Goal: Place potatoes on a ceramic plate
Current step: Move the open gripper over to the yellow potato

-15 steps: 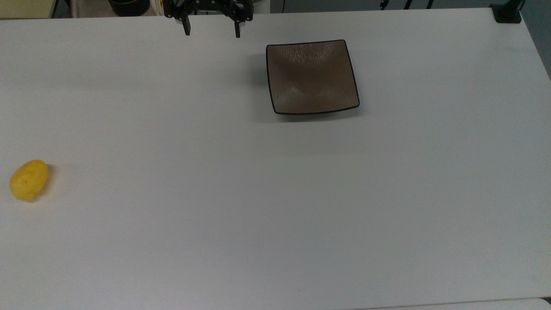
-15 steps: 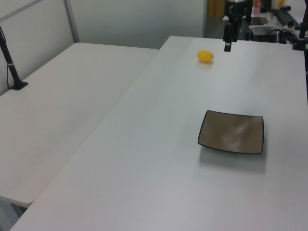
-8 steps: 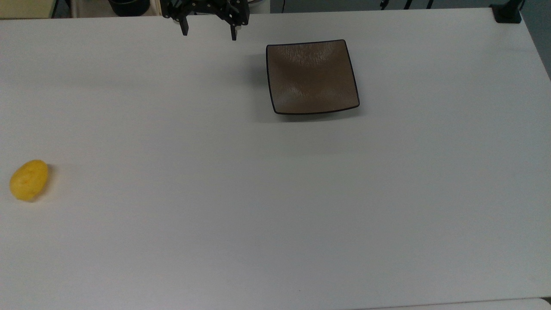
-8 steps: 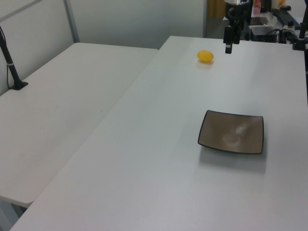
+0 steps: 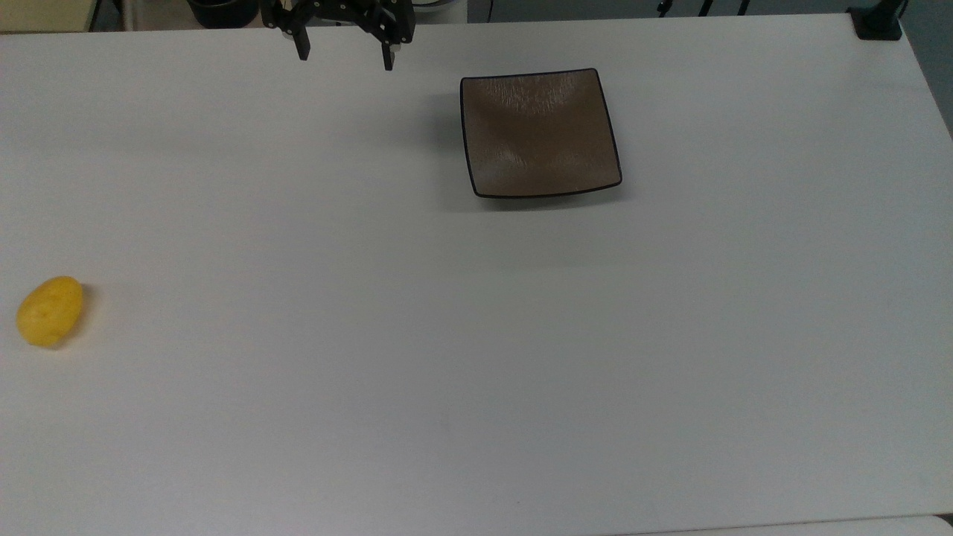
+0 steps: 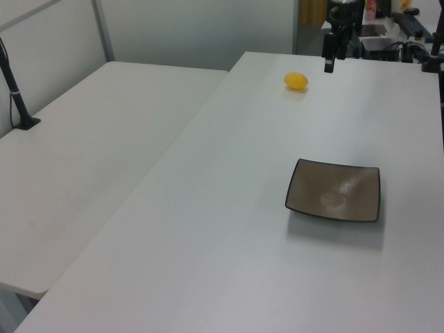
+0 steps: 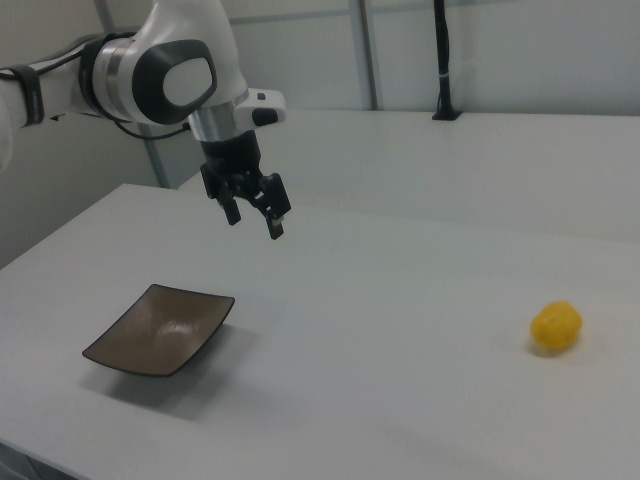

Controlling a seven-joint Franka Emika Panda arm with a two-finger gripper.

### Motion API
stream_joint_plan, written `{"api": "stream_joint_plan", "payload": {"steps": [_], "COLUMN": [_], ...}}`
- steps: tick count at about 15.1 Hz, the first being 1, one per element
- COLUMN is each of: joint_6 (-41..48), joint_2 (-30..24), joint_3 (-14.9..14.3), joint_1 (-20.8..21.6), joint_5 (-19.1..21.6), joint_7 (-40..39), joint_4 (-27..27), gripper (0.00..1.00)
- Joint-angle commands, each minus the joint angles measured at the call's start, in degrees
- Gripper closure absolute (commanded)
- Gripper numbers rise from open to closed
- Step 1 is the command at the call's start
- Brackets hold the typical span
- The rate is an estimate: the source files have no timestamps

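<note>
1. My top view hangs over the table and faces down, far enough off that the plate looks small.
2. My left view sits raised beyond one table end, looking along its length at the plate and, farther off, the potato.
3. My right view sits lower and nearer, at a long edge.
4. All three share the tabletop, plate and potato.

Long white desk with matte top under even flat light, second white desk butted alongside at the left view's left, black clamped pole on its edge, pale partition wall with grey metal upright behind.
</note>
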State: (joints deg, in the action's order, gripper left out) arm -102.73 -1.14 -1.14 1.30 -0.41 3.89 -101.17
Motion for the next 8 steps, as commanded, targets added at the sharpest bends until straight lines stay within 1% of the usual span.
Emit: {"api": "stream_joint_plan", "payload": {"steps": [1,4,8], "joint_6": [-3.09,-5.37,-11.69], "joint_2": [-1.67,-0.8,1.48], "joint_3": [0.61,0.44,-0.7], "joint_1": [-1.83,-2.97,-5.69], "joint_5": [-0.39,-0.47,-0.65], "joint_7": [0.15,0.24,0.15], "joint_4": [-2.1,-1.93,-1.67], "gripper": [0.0,0.0,0.0]}}
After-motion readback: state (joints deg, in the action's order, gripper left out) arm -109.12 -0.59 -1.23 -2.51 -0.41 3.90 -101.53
